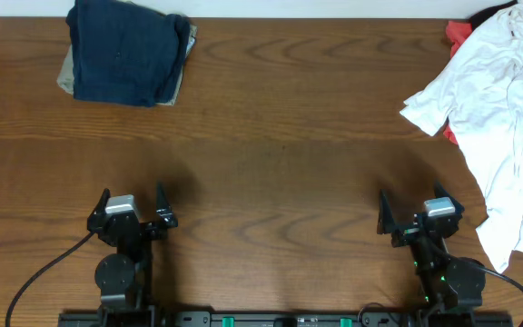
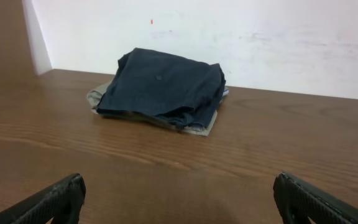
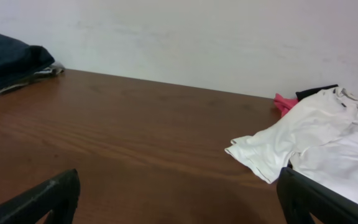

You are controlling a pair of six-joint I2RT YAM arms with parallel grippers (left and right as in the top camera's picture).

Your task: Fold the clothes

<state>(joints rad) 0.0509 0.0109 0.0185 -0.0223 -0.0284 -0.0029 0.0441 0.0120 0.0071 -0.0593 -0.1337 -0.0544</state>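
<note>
The left gripper (image 1: 133, 196) and right gripper (image 1: 411, 203) are seen released; the navy garment (image 1: 125, 50) is laid folded on the desk (image 1: 280, 136).

Quick count from the top-down view: one wooden table (image 1: 280, 136). There are two grippers along the bottom edge, the left gripper (image 1: 133, 193) at lower left and the right gripper (image 1: 411, 194) at lower right. Each has two fingers, so four fingers total.

Clothes: five pieces that I can make out. Upper left is a stack of two, one navy garment (image 1: 127, 50) on one khaki garment (image 1: 65, 77). The right edge has three: one big white garment (image 1: 507, 100), one red garment (image 1: 458, 32) poking out from under it, and one black garment (image 1: 493, 13) in the top right corner. So that's two piles.
</note>
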